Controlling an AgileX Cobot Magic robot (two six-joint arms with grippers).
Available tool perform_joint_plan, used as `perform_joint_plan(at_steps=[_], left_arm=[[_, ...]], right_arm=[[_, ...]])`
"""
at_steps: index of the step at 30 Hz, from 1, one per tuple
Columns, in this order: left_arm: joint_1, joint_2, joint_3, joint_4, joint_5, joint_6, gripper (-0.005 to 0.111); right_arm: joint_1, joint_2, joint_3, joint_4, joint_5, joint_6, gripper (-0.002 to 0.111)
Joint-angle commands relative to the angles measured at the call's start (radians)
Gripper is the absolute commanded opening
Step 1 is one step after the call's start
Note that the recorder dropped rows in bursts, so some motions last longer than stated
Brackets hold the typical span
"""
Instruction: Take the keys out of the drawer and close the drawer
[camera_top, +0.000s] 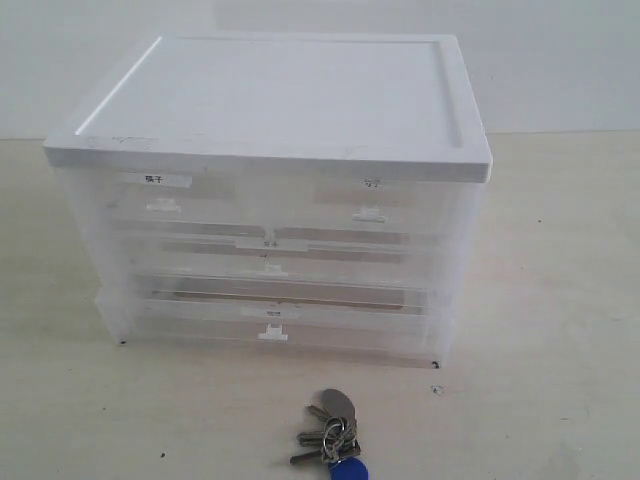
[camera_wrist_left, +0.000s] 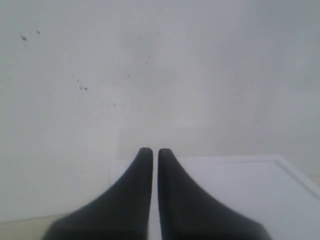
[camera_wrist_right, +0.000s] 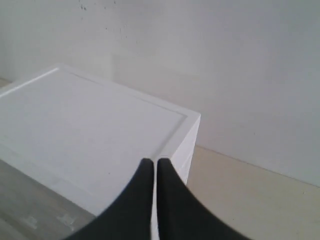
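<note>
- While both pincers sit up by the cabinet lid, the keys (camera_top: 335, 436) lie on the table (camera_top: 560, 350), before the cabinet's front and well apart from either pincer.
- Keys: small bunch of silver-grey metal on a ring. An oval grey tag (camera_top: 336, 403) lies on the cabinet side and a blue plastic fob (camera_top: 350, 470) on the far side, cut off by the picture's edge.
- Drawer (camera_top: 385, 205): half-width, clear hazy plastic, top row. It has a small white tab handle (camera_top: 368, 214) and a white label (camera_top: 372, 182) with a thin, faint scribble. Its front sits flush with the neighbour's, so it is closed. Contents cannot be read through the haze.
- Neighbour drawer (camera_top: 150, 205): same size, with a label in bold black characters.
- Two full-width clear drawers (camera_top: 270, 262) sit under those. Flat brownish strips show through their fronts; cannot tell what they are.
- Cabinet (camera_top: 290, 95): smooth matte white lid with a raised rim and square corners; translucent body.
- Left pincer (camera_wrist_left: 155, 151): black curved fingers drawn together with only a sliver between them, gripping nothing. A lid corner lies just past its tips and a pale speckled wall (camera_wrist_left: 200, 75) beyond.
- Right pincer (camera_wrist_right: 155, 161): fingers pressed together, gripping nothing. It sits over the lid near a corner, with pale table beside it.
</note>
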Motion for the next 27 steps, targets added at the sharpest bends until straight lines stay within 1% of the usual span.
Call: perform_joint_plan(at_steps=[1, 9, 15, 23, 27], left_arm=[[-0.003, -0.146, 0.060, 0.004, 0.012, -0.004, 0.005], [-0.003, -0.437, 0.163, 0.004, 0.012, -0.007, 0.005], [-0.003, -0.603, 0.218, 0.004, 0.012, -0.007, 0.005], [-0.003, -0.732, 0.233, 0.004, 0.005, -0.007, 0.005], [-0.003, -0.758, 0.233, 0.004, 0.005, -0.007, 0.005]], right_arm=[[0.000, -0.173, 0.108, 0.001, -0.065, 0.001, 0.000], [0.000, -0.467, 0.229, 0.001, -0.071, 0.011, 0.000], [0.000, -0.614, 0.245, 0.001, -0.071, 0.045, 0.000], [0.000, -0.741, 0.245, 0.009, -0.081, 0.106, 0.000], [0.000, -0.748, 0.245, 0.013, -0.040, 0.122, 0.000]])
